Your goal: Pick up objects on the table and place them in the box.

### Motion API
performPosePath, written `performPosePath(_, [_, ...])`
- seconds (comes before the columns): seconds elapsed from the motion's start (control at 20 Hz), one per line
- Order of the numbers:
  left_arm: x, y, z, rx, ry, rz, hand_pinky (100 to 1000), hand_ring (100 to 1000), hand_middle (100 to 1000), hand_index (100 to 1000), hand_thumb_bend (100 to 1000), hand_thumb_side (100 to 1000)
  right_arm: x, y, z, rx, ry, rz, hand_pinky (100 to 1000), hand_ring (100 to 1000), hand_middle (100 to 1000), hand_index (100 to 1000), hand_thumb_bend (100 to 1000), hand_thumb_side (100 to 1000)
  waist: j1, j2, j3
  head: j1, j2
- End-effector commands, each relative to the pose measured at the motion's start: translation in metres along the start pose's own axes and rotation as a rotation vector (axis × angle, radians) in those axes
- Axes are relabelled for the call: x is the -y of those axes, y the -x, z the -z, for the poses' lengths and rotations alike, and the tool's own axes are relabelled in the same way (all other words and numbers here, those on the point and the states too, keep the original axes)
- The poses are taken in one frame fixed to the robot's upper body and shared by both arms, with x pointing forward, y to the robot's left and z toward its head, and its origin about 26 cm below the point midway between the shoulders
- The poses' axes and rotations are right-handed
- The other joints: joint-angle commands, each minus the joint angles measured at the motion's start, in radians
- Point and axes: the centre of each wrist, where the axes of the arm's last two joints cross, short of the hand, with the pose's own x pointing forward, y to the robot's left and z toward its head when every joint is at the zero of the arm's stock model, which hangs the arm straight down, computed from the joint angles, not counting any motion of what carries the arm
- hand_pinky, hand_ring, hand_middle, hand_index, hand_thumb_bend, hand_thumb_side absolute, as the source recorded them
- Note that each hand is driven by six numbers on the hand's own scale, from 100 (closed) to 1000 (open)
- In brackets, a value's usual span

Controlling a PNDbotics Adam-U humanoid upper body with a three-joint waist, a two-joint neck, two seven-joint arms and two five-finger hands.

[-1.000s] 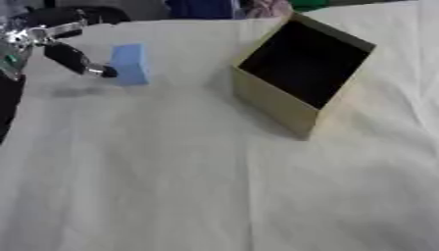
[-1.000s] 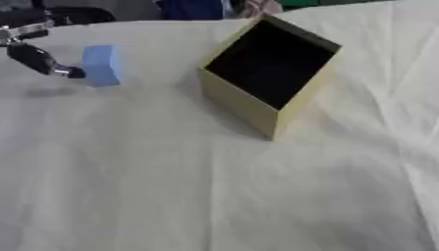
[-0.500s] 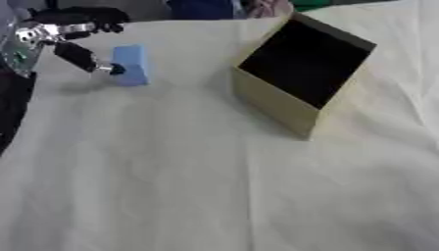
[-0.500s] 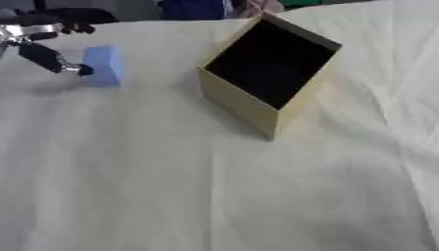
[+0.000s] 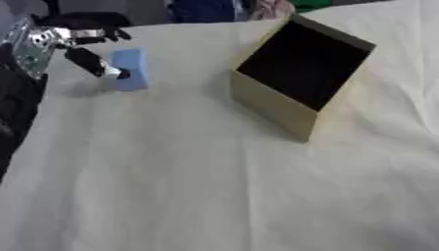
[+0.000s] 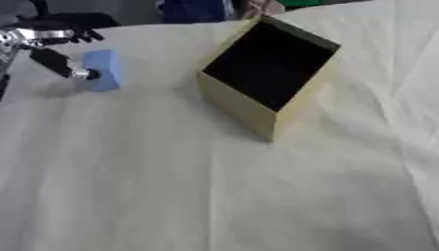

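A light blue block (image 5: 130, 68) stands on the white cloth at the far left. My left hand (image 5: 75, 48) comes in from the left edge beside the block. Its thumb tip is in front of the block's near face and its fingers reach out above and behind the block's top, spread apart. An open tan box (image 5: 302, 78) with a dark inside sits tilted at the upper middle, its opening facing up and toward me. My right hand shows in no view.
The white cloth (image 5: 214, 186) covers the whole table, with soft folds at the right. The cloth runs past the block to the left. Dark and blue shapes stand past the far edge.
My left hand has moved to the right, farther across the blue block. The block and the box have not moved.
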Motion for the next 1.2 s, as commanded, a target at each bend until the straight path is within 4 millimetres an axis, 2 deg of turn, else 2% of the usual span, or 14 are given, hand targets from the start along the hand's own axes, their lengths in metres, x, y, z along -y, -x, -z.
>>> performPosePath(0.05, [-0.018, 0.007, -0.016, 0.031, 0.044, 0.077, 1000, 1000, 985, 1000, 493, 451, 0.003, -0.003, 0.006, 0.024, 0.0, -0.003, 660, 821, 635, 747, 100, 817, 0.0, -0.015, -0.004, 0.01, -0.016])
performPosePath(0.4, [-0.015, 0.016, -0.021, -0.053, 0.012, 0.099, 1000, 1000, 978, 1000, 502, 433, 0.001, -0.004, 0.009, 0.035, 0.001, -0.002, 660, 822, 634, 747, 100, 819, 0.014, 0.006, -0.026, 0.022, -0.04])
performPosePath(0.8, [-0.012, 0.02, -0.022, -0.073, 0.009, 0.112, 1000, 1000, 884, 995, 456, 412, -0.002, -0.005, 0.009, 0.038, -0.002, -0.002, 659, 824, 634, 746, 100, 822, 0.019, 0.026, -0.034, 0.032, -0.047])
performPosePath(0.85, [-0.012, 0.02, -0.022, -0.072, 0.008, 0.114, 1000, 1000, 846, 985, 409, 412, -0.003, -0.005, 0.009, 0.037, -0.002, -0.003, 659, 824, 634, 746, 100, 822, 0.019, 0.027, -0.034, 0.032, -0.046])
performPosePath(0.95, [-0.012, 0.02, -0.022, -0.069, -0.001, 0.113, 1000, 999, 804, 970, 370, 413, -0.003, -0.005, 0.008, 0.035, -0.002, -0.004, 659, 824, 634, 746, 100, 823, 0.019, 0.028, -0.033, 0.03, -0.045])
performPosePath(1.2, [-0.016, 0.017, -0.023, -0.029, -0.038, 0.091, 1000, 975, 776, 921, 263, 435, -0.003, -0.005, 0.007, 0.026, -0.002, -0.009, 660, 825, 633, 747, 100, 823, 0.017, 0.024, -0.031, 0.027, -0.035])
